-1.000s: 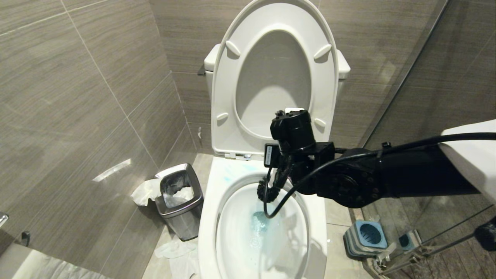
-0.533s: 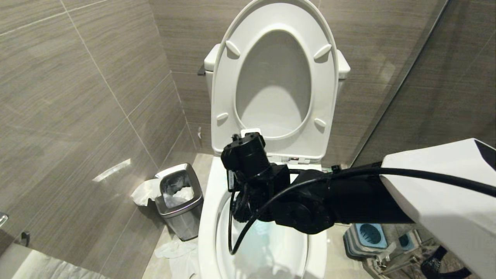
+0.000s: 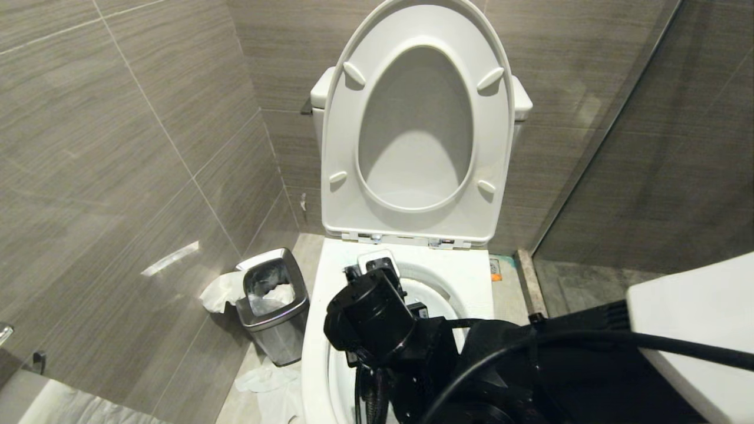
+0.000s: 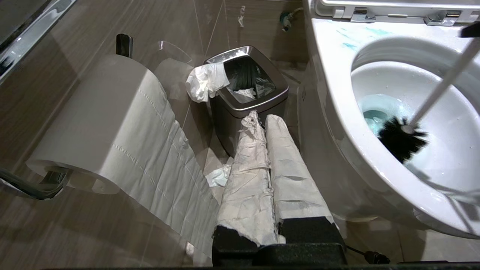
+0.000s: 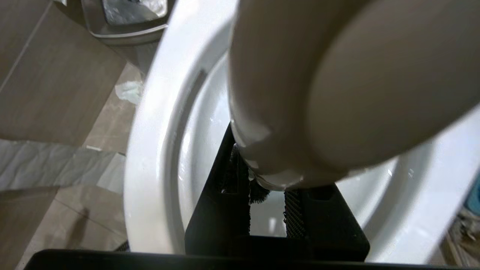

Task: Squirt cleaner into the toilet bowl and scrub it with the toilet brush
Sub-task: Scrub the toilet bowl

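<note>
Right gripper (image 5: 267, 210): I have it low over the near part of the toilet bowl (image 3: 471, 277), jaws drawn in narrow around the toilet brush (image 4: 431, 105), whose pale rounded handle end looms right in front of my wrist camera
Right arm: black, reaching in from my right across the lower part of the head view, covering most of the basin
Left gripper (image 4: 267, 150): parked low beside the toilet, paper-wrapped fingers (image 4: 288, 165) pressed together, holding nothing, pointing toward the waste bin (image 4: 247, 82)
Toilet brush: I see the slim white handle slanting down into the bowl in the left wrist view, black bristle head against the inner wall just beside the water
Cleaner (image 4: 378, 108): turquoise tint in the water at the bottom of the bowl, plus thin blue streaks on the back rim near the seat hinges
Toilet bowl: seat (image 3: 412, 118) and lid stand upright against the tank
Waste bin: steel, on the floor to my left of the toilet, white tissue hanging over its edge
Toilet paper roll (image 4: 97, 120): on its wall holder, a long sheet hanging down, near my left arm
</note>
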Controlling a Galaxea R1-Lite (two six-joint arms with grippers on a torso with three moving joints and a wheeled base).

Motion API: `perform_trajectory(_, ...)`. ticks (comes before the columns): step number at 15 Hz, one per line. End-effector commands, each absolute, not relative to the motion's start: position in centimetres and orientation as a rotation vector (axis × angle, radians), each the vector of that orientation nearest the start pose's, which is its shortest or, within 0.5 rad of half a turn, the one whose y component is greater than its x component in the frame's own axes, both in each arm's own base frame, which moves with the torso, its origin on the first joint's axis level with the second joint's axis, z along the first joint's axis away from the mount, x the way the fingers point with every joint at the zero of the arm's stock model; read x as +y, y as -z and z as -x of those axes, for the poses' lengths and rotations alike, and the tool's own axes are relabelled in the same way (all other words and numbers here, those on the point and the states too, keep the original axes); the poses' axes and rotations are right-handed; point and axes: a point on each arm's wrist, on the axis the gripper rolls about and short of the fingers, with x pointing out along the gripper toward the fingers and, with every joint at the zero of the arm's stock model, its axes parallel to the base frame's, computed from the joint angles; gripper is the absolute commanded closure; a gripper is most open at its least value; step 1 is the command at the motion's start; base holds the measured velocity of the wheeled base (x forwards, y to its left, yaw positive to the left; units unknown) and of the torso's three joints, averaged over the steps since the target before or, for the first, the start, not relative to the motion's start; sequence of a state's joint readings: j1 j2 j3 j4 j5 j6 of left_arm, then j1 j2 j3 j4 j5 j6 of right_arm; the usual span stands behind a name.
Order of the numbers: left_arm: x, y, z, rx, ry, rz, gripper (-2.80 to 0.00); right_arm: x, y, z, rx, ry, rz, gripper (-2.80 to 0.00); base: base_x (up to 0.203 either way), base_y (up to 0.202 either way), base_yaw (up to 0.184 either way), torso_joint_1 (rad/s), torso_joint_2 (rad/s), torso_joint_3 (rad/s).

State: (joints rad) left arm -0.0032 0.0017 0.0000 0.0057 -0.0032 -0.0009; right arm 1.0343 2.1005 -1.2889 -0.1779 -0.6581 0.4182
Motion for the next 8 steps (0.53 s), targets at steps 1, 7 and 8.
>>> perform_trajectory(1, 0.0, -7.4, 2.3, 0.009, 0.006, 0.002, 0.00, 31.3, -14.4, -20.4, 0.479, -0.253, 0.048, 0.00, 0.000, 0.000, 0.000, 0.000, 0.00, 0.000)
perform_trajectory(7, 0.0, -7.4, 2.3, 0.009, 0.006, 0.002, 0.00, 24.6, -14.2, -22.6, 0.512, -0.084, 0.033, 0.00, 0.000, 0.000, 0.000, 0.000, 0.00, 0.000)
perform_trajectory(8, 0.0, -7.4, 2.3, 0.009, 0.006, 0.002, 0.00, 23.9, -14.2, -23.5, 0.513, -0.054, 0.023, 0.00, 0.000, 0.000, 0.000, 0.000, 0.00, 0.000)
